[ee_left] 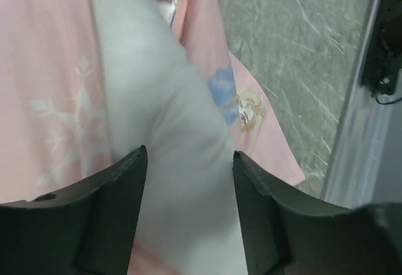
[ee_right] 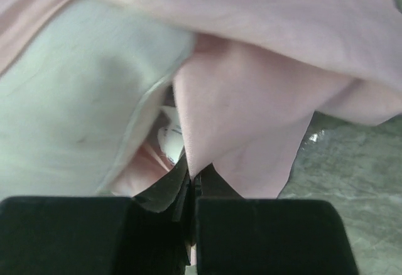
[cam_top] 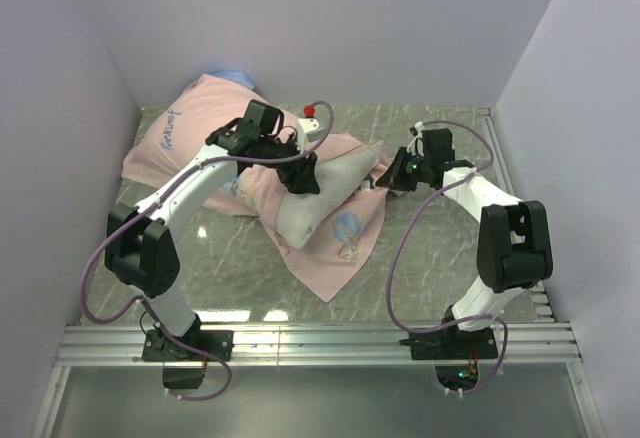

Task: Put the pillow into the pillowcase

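Left gripper [ee_left: 186, 162] jaws straddle the pillow [cam_top: 318, 196], spread wide; right gripper [ee_right: 193, 190] jaws pinch the pillowcase [ee_right: 251, 124] beside the pillow.

On the desk [cam_top: 450, 258] the pillow [cam_top: 315, 201] lies partly in the pillowcase [cam_top: 200, 138]; my left end effector [cam_top: 303, 173] is above it, my right end effector [cam_top: 385, 180] at its right edge.

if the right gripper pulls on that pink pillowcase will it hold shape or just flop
Likely flop: the pillowcase lies thin and creased, bunching where the right gripper pinches it. It probably drags rather than slides freely, since the pillow rests on it.
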Controlling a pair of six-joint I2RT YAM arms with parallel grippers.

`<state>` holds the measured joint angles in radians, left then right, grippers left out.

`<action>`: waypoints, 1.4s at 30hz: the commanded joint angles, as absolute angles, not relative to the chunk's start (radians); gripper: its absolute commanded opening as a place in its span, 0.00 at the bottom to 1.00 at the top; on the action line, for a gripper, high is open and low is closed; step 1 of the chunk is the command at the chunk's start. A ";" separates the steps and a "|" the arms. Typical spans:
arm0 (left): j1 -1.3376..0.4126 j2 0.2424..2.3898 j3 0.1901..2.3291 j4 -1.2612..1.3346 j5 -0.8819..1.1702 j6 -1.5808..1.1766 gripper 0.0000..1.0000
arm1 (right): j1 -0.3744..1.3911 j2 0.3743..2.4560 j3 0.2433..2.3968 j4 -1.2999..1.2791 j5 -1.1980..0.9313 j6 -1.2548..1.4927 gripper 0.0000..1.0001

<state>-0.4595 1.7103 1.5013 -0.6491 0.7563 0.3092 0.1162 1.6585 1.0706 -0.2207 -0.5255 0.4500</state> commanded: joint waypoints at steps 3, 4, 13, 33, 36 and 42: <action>-0.569 1.626 1.598 -0.523 0.556 0.298 0.67 | 0.126 1.626 1.042 -0.161 -0.571 0.434 0.00; -0.589 1.638 1.618 -0.517 0.523 0.296 0.68 | 0.127 1.623 1.039 -0.158 -0.580 0.434 0.00; -0.713 1.876 1.747 -0.397 0.370 0.311 0.75 | 0.127 1.598 1.009 -0.149 -0.598 0.448 0.00; -0.548 1.832 1.441 -0.851 0.377 0.759 0.00 | 0.032 1.611 0.999 -0.163 -0.597 0.426 0.00; -0.541 1.825 1.376 -0.865 0.374 0.778 0.00 | 0.025 1.586 0.999 -0.141 -0.637 0.446 0.00; -0.607 1.925 1.408 -0.842 0.365 0.779 0.00 | 0.029 1.507 1.022 -0.103 -0.713 0.492 0.00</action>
<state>-0.6060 1.8305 1.4525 -0.5747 0.4694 0.7452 0.0822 1.6268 0.9913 -0.1875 -0.7174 0.4793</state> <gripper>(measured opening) 0.032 0.009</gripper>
